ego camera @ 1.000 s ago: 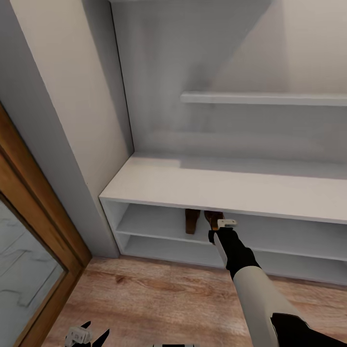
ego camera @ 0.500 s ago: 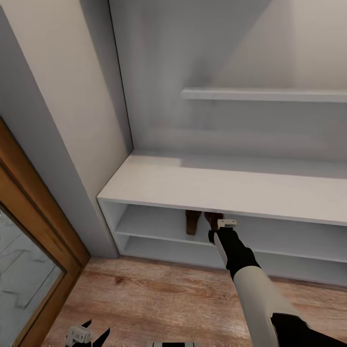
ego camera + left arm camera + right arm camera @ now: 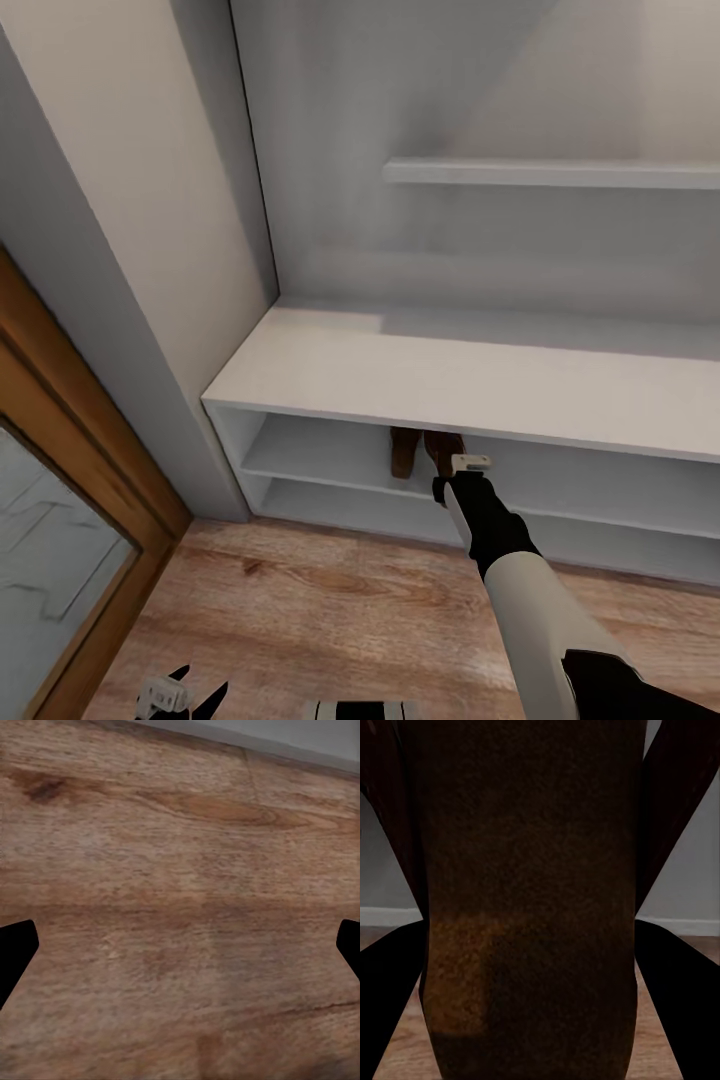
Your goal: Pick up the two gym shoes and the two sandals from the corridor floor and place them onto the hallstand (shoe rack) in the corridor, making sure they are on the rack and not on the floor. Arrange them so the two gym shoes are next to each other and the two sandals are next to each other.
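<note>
The pale hallstand (image 3: 450,375) fills the head view. Two dark brown sandals stand side by side in its upper shelf row: one sandal (image 3: 403,452) rests free, the other sandal (image 3: 443,446) is at my right gripper (image 3: 447,466). That gripper reaches into the shelf opening, shut on the sandal (image 3: 529,907), whose brown body runs between the black fingers (image 3: 390,1005). My left gripper (image 3: 190,692) hangs low and open over the corridor floor (image 3: 180,870), nothing between its fingertips (image 3: 15,945). The gym shoes are out of view.
A wood-framed glass door (image 3: 60,520) stands at the left, with a grey wall corner (image 3: 150,300) beside the hallstand. A floating shelf (image 3: 550,172) juts from the back panel above the bench top. Plank floor (image 3: 330,620) lies in front of the hallstand.
The head view has shifted slightly, so the hallstand sits a little differently in frame. My right arm holds the same pose at the shelf with the sandal; the left gripper has not moved.
</note>
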### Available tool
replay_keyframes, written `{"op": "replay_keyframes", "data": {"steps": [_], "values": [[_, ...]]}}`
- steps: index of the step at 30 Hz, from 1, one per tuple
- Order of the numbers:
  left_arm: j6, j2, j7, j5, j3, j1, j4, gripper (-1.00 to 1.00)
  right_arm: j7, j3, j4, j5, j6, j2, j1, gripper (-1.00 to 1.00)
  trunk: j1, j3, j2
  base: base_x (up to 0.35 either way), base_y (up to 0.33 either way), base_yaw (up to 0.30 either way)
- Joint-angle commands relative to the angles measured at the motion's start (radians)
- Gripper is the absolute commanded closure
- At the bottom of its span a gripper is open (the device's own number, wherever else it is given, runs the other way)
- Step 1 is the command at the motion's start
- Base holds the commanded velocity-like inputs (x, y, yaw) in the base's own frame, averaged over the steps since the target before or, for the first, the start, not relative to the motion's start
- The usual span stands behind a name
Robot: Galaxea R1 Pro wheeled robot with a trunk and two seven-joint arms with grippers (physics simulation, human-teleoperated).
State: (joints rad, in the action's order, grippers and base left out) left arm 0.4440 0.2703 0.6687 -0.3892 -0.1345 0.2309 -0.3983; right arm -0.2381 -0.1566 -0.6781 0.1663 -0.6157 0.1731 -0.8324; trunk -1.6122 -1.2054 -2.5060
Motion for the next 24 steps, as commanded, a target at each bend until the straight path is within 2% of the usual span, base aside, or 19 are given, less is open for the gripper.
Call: {"op": "replay_keyframes", "data": {"steps": [1,5,13,24], "values": [[0.004,0.001,0.0,-0.009,-0.007,0.001,0.002,-1.0,0.003,-0.004,-0.001,0.01,-0.006,0.001,-0.001,1.0,0.0,-0.001,0.0,0.145,0.0,0.002],[0.005,0.001,0.0,-0.009,-0.007,0.001,0.002,-1.0,0.003,-0.004,-0.001,0.01,-0.006,0.001,-0.001,1.0,0.0,-0.001,0.0,0.175,0.0,0.001],[0.005,0.0,0.001,-0.01,-0.007,0.001,0.004,-1.0,0.003,-0.004,-0.001,0.01,-0.006,0.001,-0.001,1.0,0.0,-0.001,0.0,0.028,0.0,0.0],[0.007,0.001,0.001,-0.009,-0.006,0.001,0.004,-1.0,0.003,-0.004,-0.001,0.01,-0.006,0.001,-0.001,1.0,0.0,-0.001,0.0,0.137,-0.039,0.0]]}}
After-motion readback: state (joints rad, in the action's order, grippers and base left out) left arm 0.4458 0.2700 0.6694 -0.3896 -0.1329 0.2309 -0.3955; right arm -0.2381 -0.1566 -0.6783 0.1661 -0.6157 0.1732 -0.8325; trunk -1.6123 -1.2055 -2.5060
